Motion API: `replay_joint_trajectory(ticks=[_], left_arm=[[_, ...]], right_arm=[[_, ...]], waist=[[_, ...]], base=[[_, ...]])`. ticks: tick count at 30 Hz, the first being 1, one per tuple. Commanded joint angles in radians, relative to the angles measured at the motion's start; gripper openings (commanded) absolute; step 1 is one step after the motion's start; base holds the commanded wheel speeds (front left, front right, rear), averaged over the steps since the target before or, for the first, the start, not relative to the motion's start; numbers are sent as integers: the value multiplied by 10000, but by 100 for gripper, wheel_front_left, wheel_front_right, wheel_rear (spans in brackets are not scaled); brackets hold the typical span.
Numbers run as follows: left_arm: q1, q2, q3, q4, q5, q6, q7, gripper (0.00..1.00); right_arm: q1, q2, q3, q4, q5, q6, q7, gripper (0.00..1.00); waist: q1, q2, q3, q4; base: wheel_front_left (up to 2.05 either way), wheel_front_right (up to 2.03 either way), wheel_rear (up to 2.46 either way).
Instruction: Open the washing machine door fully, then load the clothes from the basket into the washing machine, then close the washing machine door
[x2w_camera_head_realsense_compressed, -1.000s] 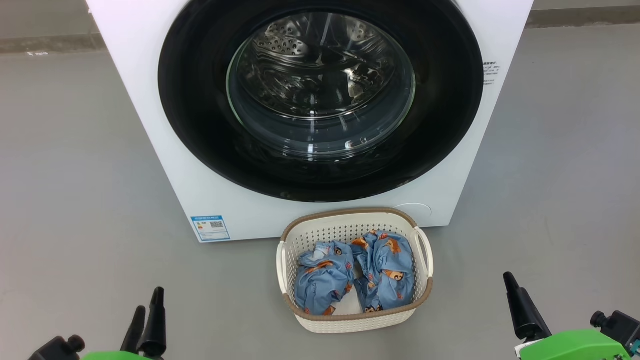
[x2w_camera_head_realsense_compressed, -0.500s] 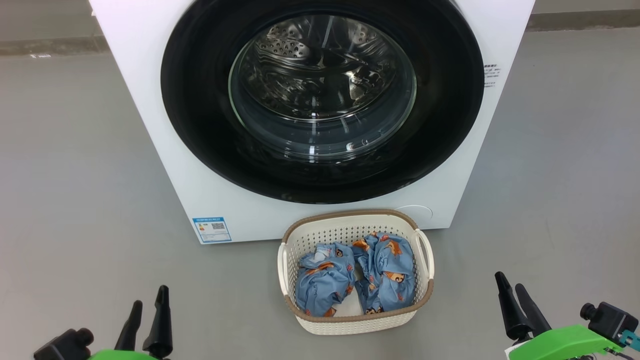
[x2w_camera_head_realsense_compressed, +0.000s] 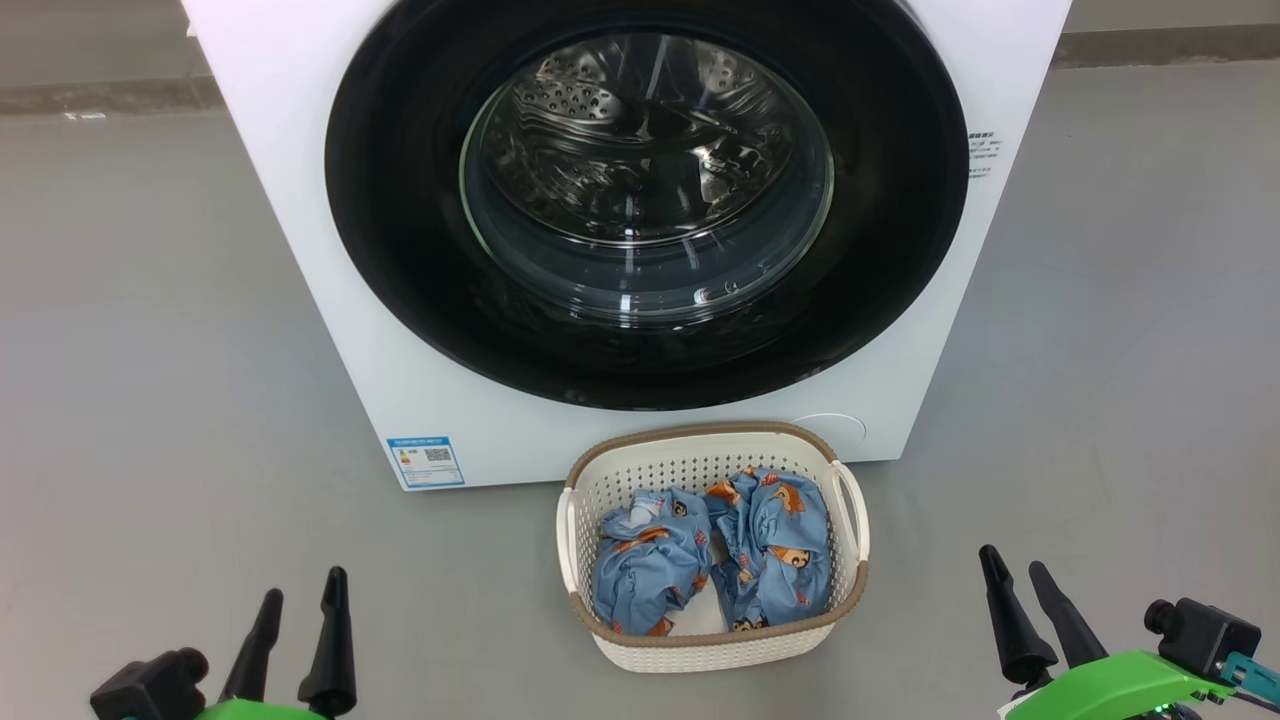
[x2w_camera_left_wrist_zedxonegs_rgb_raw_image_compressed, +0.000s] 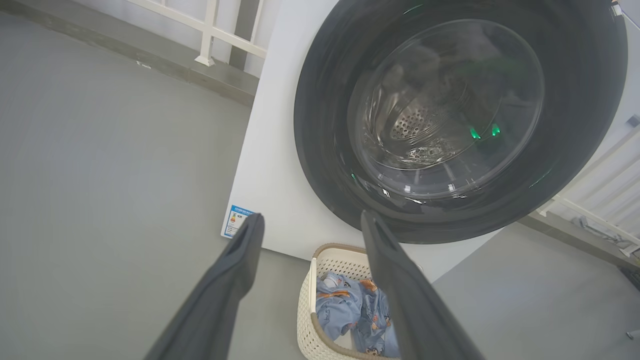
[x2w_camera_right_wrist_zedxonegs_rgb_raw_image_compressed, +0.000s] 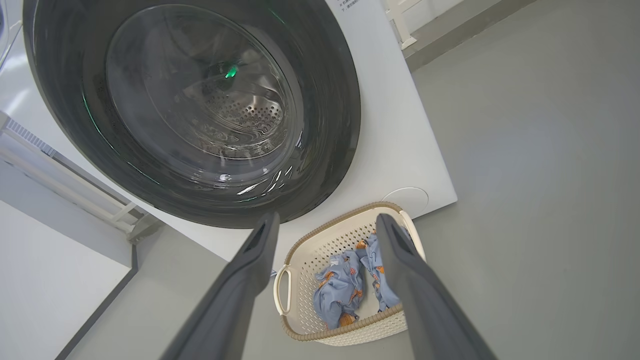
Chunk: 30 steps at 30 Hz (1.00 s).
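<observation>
The white washing machine (x2w_camera_head_realsense_compressed: 300, 230) stands ahead of me, its round black-rimmed door (x2w_camera_head_realsense_compressed: 400, 250) shut flat against the front. Through the glass bowl I see the steel drum. On the floor just before it sits the cream basket (x2w_camera_head_realsense_compressed: 712, 652) with a brown rim. Two light blue bear-print clothes (x2w_camera_head_realsense_compressed: 650, 560) lie side by side inside it. My left gripper (x2w_camera_head_realsense_compressed: 305, 592) hovers open over the floor at the lower left, well clear of the basket. My right gripper (x2w_camera_head_realsense_compressed: 1015, 566) is open at the lower right, also apart from it. Both hold nothing.
Grey floor (x2w_camera_head_realsense_compressed: 150, 400) spreads on both sides of the machine. A blue label sticker (x2w_camera_head_realsense_compressed: 426, 461) marks the washer's lower left corner. A low kerb runs along the back wall (x2w_camera_head_realsense_compressed: 100, 95). White railings (x2w_camera_left_wrist_zedxonegs_rgb_raw_image_compressed: 210, 35) stand behind the machine.
The camera has tilted slightly, so the whole picture sits a little lower. The right gripper's fingers have drifted left and the left gripper's slightly right and up. Nothing has been touched.
</observation>
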Motion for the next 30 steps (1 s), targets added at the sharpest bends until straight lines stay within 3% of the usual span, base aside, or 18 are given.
replay_joint_trajectory(ticks=[1, 30], left_arm=[[-153, 233, 196, -314, 266, -19, -153, 100], [-53, 432, -26, -259, 3531, -27, -1037, 100]], right_arm=[[-482, -157, 197, -196, -265, 11, -145, 100], [-419, -303, 251, -179, -3427, 15, -1023, 100]], waist=[[-1, -1, -3, -1], [-1, -1, -130, -67]], base=[[0, 0, 0], [0, 0, 0]])
